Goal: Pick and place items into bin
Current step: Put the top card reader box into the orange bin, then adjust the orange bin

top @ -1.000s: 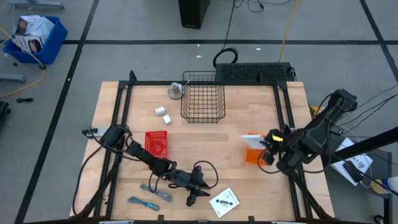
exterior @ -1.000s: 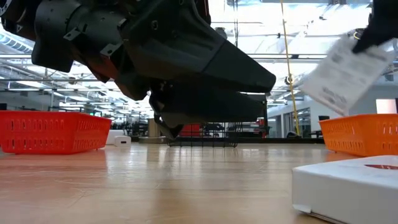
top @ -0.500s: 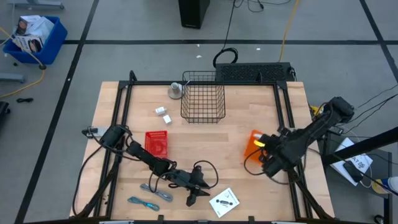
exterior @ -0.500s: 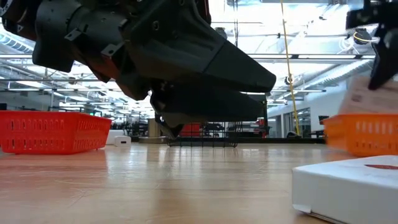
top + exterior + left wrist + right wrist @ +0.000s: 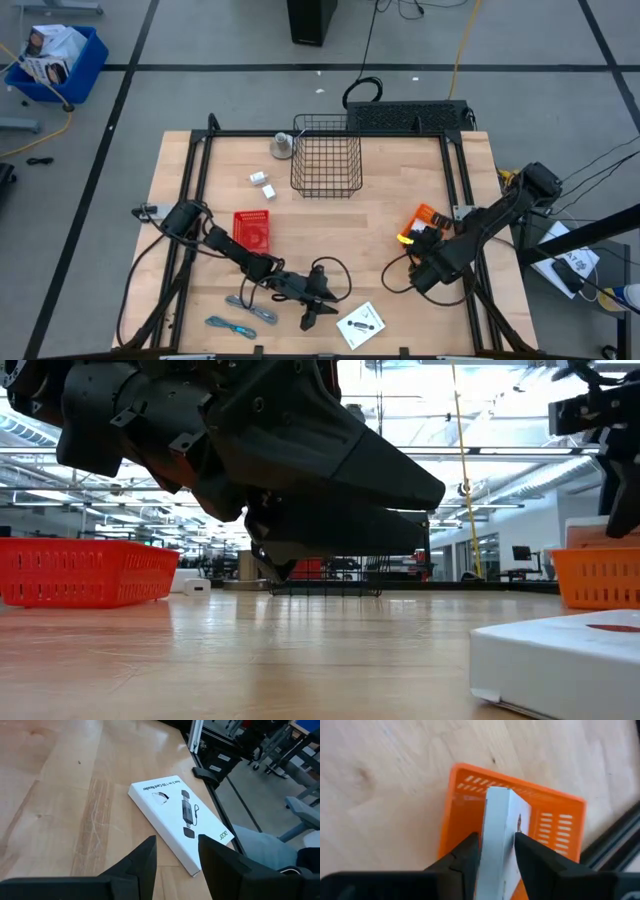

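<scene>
I am opening the right gripper (image 5: pixel 495 857) edge-on around a flat white printed packet (image 5: pixel 501 827), poised over the small orange plastic basket (image 5: pixel 425 218) at four o'clock on the table, so it can drop inside. The left gripper (image 5: pixel 176 851) is waiting slightly open and empty at six o'clock, above a flat white printed box (image 5: pixel 181 817).

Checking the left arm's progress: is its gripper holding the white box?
No. The left gripper is open, with the white box lying flat on the table ahead.
</scene>
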{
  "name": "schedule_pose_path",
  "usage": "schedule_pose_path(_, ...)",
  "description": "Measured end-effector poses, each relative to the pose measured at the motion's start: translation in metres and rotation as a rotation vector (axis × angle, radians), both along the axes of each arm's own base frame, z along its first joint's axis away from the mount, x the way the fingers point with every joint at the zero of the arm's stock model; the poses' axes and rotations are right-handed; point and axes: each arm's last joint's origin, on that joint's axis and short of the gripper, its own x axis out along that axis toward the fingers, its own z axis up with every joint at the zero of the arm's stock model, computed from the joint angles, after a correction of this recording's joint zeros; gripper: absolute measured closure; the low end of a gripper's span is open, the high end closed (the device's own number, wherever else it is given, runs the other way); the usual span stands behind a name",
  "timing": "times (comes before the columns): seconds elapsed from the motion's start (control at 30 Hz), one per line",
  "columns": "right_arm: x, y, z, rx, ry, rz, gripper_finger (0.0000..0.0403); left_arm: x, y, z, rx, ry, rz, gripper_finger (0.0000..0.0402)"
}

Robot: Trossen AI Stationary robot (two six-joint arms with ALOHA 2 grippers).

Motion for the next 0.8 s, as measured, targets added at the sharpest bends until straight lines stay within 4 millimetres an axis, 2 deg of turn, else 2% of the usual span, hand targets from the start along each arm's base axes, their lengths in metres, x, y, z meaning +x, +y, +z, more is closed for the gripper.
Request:
schedule_pose_path(0.43, -0.012, -0.009, 0.027, 0.123, -0.18, -0.065, 0.0182, 0.0, 0.0, 0.0, -0.005, 0.002, 0.002, 0.0254)
schedule_pose_path(0.6, -0.012, -0.012, 0.028, 0.101, -0.202, -0.079, 0.0178, 0.0, 0.0, 0.0, -0.005, 0.002, 0.002, 0.0254)
schedule_pose_path(0.8, -0.001, -0.013, 0.014, 0.139, -0.176, -0.071, 0.0185, 0.0, 0.0, 0.0, -0.005, 0.002, 0.002, 0.0254)
